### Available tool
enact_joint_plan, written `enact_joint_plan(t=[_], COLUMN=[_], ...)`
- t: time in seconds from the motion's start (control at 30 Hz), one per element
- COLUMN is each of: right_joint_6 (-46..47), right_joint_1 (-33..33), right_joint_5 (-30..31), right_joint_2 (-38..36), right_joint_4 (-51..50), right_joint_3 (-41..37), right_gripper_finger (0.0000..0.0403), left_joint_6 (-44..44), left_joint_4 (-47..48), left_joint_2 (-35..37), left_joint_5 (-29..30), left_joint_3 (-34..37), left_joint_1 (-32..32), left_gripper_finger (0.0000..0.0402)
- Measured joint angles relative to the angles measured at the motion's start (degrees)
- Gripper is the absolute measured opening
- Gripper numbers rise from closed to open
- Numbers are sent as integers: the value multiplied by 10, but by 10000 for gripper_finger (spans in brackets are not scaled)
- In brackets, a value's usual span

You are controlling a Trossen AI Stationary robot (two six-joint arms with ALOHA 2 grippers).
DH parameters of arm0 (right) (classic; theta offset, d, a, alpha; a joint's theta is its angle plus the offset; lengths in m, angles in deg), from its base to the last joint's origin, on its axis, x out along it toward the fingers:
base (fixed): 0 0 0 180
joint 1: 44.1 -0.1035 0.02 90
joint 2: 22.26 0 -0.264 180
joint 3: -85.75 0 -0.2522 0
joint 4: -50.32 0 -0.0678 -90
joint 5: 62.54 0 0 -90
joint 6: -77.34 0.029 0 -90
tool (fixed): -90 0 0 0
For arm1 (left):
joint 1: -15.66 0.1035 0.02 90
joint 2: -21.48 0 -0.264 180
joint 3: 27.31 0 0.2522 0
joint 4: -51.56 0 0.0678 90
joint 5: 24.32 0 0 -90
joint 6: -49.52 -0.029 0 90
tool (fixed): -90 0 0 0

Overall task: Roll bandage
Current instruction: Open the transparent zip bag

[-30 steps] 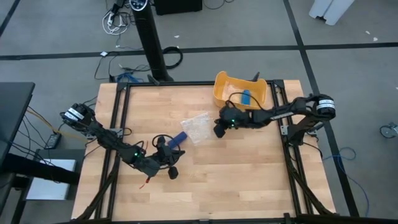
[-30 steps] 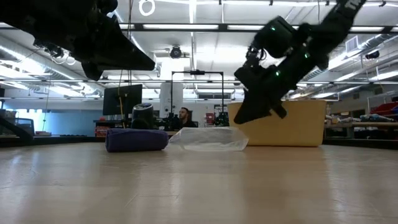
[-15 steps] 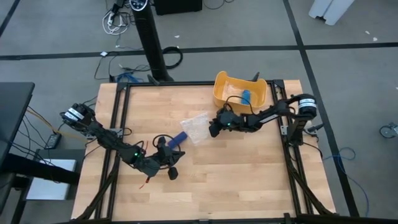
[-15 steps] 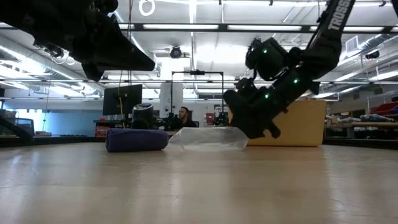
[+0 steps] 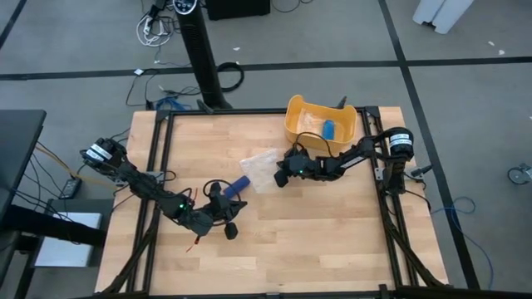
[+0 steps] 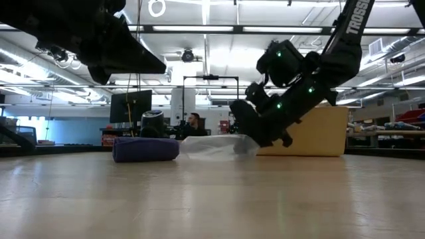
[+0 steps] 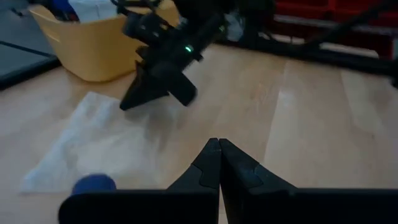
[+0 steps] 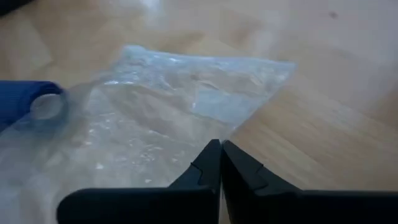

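Over the table in the high view, the right gripper (image 5: 281, 176) is sitting further toward the left than a second ago, now at the edge of the clear wrapper (image 5: 259, 164), with its fingers closed. The left gripper (image 5: 233, 227) is hanging where it was, fingers closed and empty, just beside the bandage (image 5: 238, 184), a small blue roll lying near the wrapper's left end. A yellow tub (image 5: 299, 112) is standing at the table's far edge with something blue inside it.

Across the table in the low view, the right gripper (image 6: 240, 119) is reaching lower than before, partly hiding the wrapper (image 6: 212, 146) and the tub (image 6: 325, 133); the bandage (image 6: 146, 149) is resting on the wood left of the wrapper.

Past the left wrist's closed fingers (image 7: 214, 165), the wrapper (image 7: 99, 143) is lying between this gripper and the right one (image 7: 134, 102); the bandage (image 7: 93, 184) is showing at its near edge.

Past the right wrist's closed fingers (image 8: 217, 163), the wrapper (image 8: 155, 118) is lying flat, with the bandage (image 8: 22, 99) partly seen through it.
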Motion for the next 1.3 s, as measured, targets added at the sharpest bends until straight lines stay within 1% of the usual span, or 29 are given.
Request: enact_joint_plan(t=[0.1, 0.17, 0.23, 0.3, 0.4, 0.5, 0.57, 0.73, 0.77, 0.83, 0.97, 1.07, 1.23, 1.3], right_joint_6=[-22, -50, -82, -119, -172, -209, -237, -311, -324, -355, -435, -502, -590, -615], right_joint_1=[-15, -30, -49, -71, -107, -144, -172, -240, -252, -275, -317, -347, -389, -405], right_joint_5=[20, 48, 70, 90, 119, 126, 140, 206, 219, 245, 281, 296, 314, 314], right_joint_2=[-13, -29, -50, -76, -119, -165, -191, -249, -259, -275, -298, -312, -336, -343], right_joint_4=[6, 9, 12, 13, 17, 20, 26, 35, 41, 56, 117, 168, 238, 257], right_joint_3=[2, 2, 2, 2, 3, 3, 3, 3, 3, 3, 3, 3, 3, 3], right_gripper_finger=[9, 4, 4, 5, 2, 3, 2, 1, 1, 1, 1, 1, 0, 0], left_joint_6=[-22, -37, -57, -87, -141, -187, -221, -305, -321, -348, -387, -420, -460, -496], left_joint_4=[-15, -30, -48, -76, -128, -179, -219, -306, -314, -319, -318, -316, -366, -400], left_joint_2=[0, 0, 0, 0, 0, 0, 0, 0, 0, 0, 0, 0, 0, 0], left_joint_5=[16, 39, 74, 87, 57, 16, -12, -105, -117, -122, -117, -97, -25, -4], left_joint_3=[0, 0, 0, 0, 0, 0, 0, 0, 0, 0, 0, 0, 0, 0], left_joint_1=[-1, -4, -10, -18, -27, -30, -31, -31, -31, -31, -31, -31, -31, -31], left_gripper_finger=[7, 7, 7, 7, 7, 7, 7, 7, 7, 7, 10, 17, 36, 45])
